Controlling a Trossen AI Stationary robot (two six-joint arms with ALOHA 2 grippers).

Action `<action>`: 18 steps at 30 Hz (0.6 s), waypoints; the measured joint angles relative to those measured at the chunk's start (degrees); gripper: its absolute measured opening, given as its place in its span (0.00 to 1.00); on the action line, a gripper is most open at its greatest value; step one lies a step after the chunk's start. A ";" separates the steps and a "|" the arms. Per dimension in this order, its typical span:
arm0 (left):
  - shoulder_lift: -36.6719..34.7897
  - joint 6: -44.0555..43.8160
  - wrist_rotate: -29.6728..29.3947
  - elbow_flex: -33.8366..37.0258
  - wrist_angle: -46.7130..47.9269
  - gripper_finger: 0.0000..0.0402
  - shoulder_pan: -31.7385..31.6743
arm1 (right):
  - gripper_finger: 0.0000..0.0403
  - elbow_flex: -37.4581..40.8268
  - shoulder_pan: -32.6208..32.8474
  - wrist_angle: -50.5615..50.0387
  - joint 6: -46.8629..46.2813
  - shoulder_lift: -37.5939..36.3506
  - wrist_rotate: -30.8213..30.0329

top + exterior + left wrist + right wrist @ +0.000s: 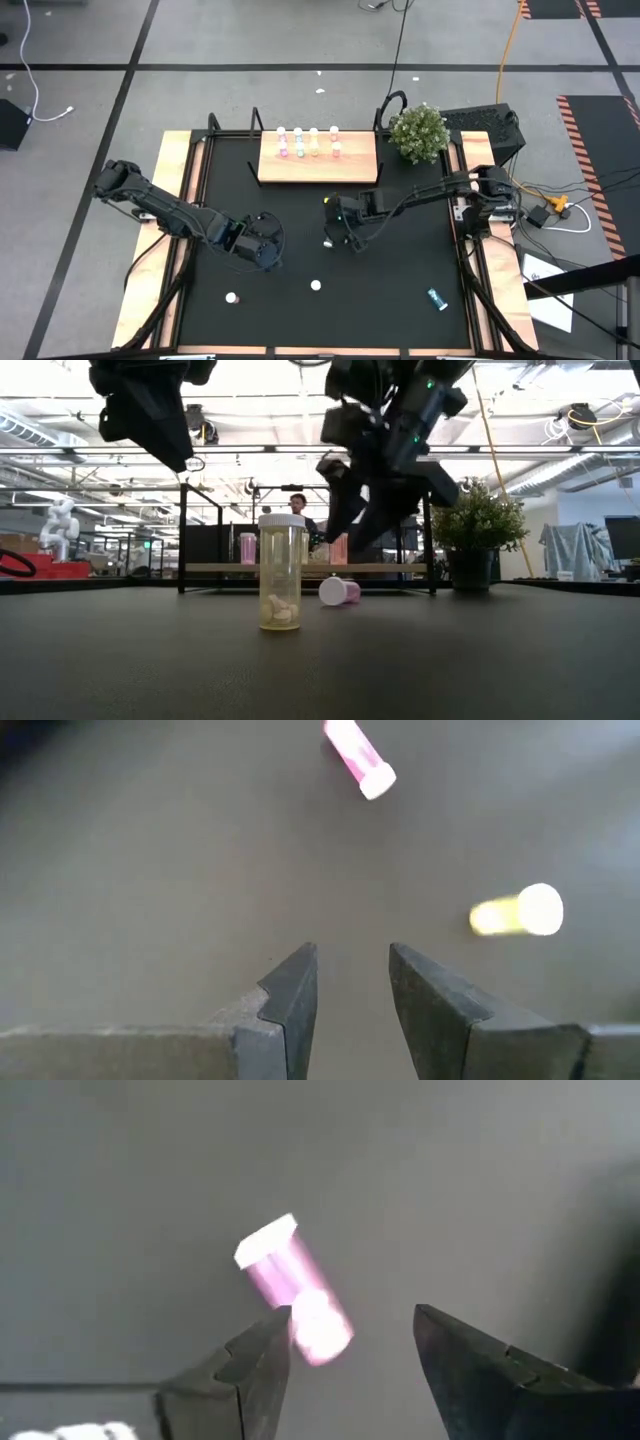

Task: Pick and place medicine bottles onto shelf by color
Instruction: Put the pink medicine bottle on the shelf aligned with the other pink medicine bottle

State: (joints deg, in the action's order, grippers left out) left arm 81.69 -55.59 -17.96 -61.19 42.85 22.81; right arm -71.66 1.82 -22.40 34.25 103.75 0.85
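Observation:
A pink bottle (328, 241) with a white cap lies on its side on the black table, also seen in the low view (339, 591) and the right wrist view (290, 1285). My right gripper (350, 1315) hangs open above it, clear of it in the low view (362, 510). A yellow bottle (281, 572) stands upright nearer the table's near edge (316, 285). My left gripper (352, 955) is open and empty, up over the table's left half (265, 248). The light-wood shelf (355, 160) at the far side carries several bottles (307, 143).
A white-capped bottle (232, 297) stands near the near-left part of the table. A blue bottle (437, 298) lies near the right. A potted plant (418, 131) stands beside the shelf's right end. A person (298, 506) shows in the room behind.

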 joint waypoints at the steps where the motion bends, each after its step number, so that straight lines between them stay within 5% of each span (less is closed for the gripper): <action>1: 0.10 -1.43 -1.05 0.00 -0.24 0.33 0.23 | 0.50 0.00 -0.65 -0.76 1.45 0.14 0.97; 10: 1.22 -9.72 -9.54 0.07 -1.39 0.48 1.30 | 0.51 0.09 -3.42 -2.19 11.53 4.48 6.79; 18: 2.41 -3.61 -10.93 0.02 -2.65 0.60 0.60 | 0.50 0.04 -3.15 1.49 8.77 7.67 6.78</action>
State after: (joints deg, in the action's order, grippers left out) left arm 84.10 -59.20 -28.88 -61.17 40.21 23.41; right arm -71.62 -1.33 -20.91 43.02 111.42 7.63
